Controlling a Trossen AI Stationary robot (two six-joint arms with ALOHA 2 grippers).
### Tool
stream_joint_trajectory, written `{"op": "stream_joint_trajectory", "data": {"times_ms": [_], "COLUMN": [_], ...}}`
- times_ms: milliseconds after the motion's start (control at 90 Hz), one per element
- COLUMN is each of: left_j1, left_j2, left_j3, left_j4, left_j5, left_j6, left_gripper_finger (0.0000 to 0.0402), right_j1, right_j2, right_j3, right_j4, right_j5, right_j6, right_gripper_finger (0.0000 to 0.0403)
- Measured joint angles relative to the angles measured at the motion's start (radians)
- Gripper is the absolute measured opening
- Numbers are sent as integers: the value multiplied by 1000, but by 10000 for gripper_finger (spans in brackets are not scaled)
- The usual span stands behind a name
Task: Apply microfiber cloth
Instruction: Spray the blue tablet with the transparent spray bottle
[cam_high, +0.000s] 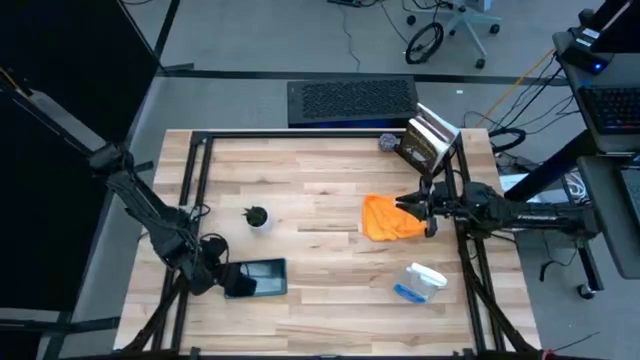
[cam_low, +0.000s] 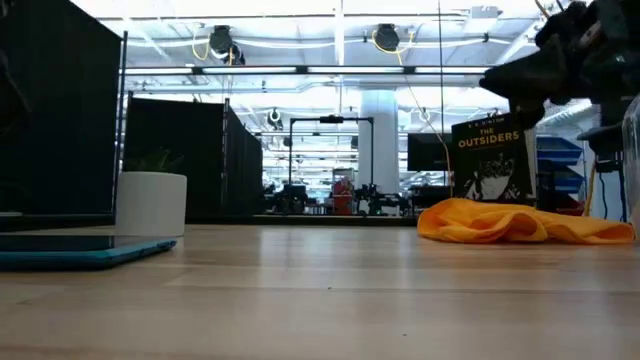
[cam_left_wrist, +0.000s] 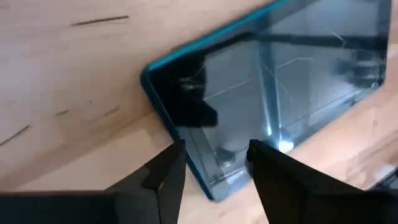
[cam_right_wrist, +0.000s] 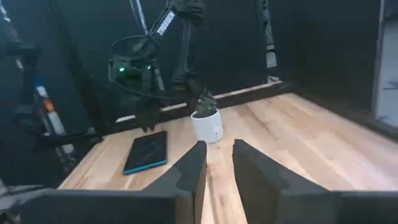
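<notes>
The tablet (cam_low: 85, 250) lies nearest in the low view; far across the counter (cam_low: 330, 300) from it the cloth (cam_low: 520, 222) is heaped before a book (cam_low: 492, 165). From above, the right gripper (cam_high: 412, 207) hangs over the cloth's edge, slightly parted, empty. The left gripper (cam_left_wrist: 214, 168), part open, straddles the tablet's rim, gripping nothing. A pot (cam_right_wrist: 207, 126) stands near the tablet.
</notes>
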Motion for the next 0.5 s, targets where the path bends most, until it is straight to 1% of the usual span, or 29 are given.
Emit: {"op": "stream_joint_trajectory", "data": {"times_ms": [122,289,389,500], "left_j1": [-21,-40,-46,-46], "left_j2": [25,52,71,104], "left_j3": [-19,-20,-23,-20], "left_j4": [2,26,94,108], "left_j5": [-4,-30,-78,-79], "left_j6": [-31,-42,-41,-38], "left_gripper_finger": [161,161,161,161], "right_j1": [24,69,116,190], "right_j2": [101,285,435,636], "right_j3": [96,245,321,404], "right_j4": [-11,-48,-49,-57], "right_j5": [1,1,2,1], "right_j6": [-49,-101,-111,-119], "right_gripper_finger": [64,64,64,64]}}
